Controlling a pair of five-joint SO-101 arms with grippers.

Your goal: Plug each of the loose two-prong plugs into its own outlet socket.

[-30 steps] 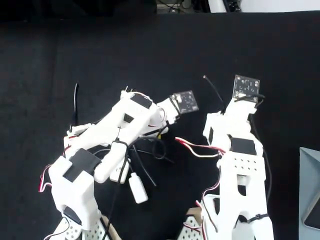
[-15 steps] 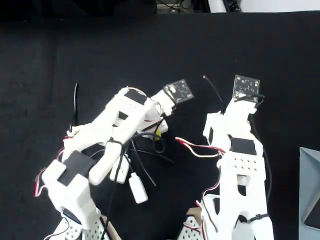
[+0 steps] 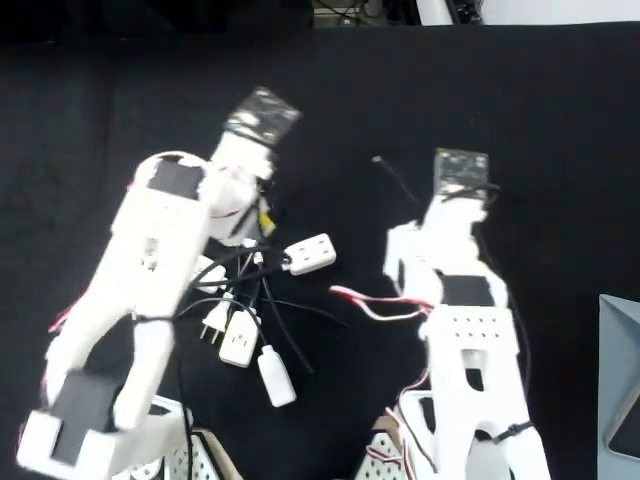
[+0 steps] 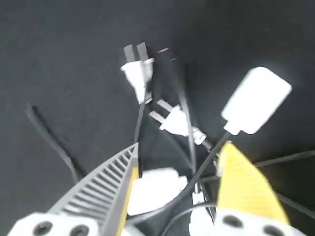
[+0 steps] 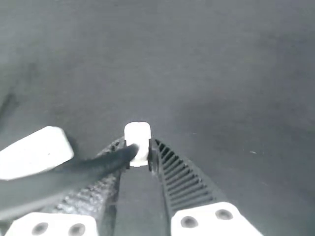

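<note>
Lower left of the high view: the left arm covers part of a tangle of black cords on the black surface.
Hard to make out: a blurred white piece under the left arm's fingers.
Left claw: spread wide, holding nothing, above the tangle.
Right claw: closed on a small white plug trailing a black cord.
Loose two-prong plug: lower centre-left, just beside a white adapter.
Outlet socket: centre of the high view.
Right edge: a grey object, cut off.

Three white two-prong plugs lie unplugged on the dark tabletop near a white outlet socket; a fourth plug sits clamped in the right tool.
</note>
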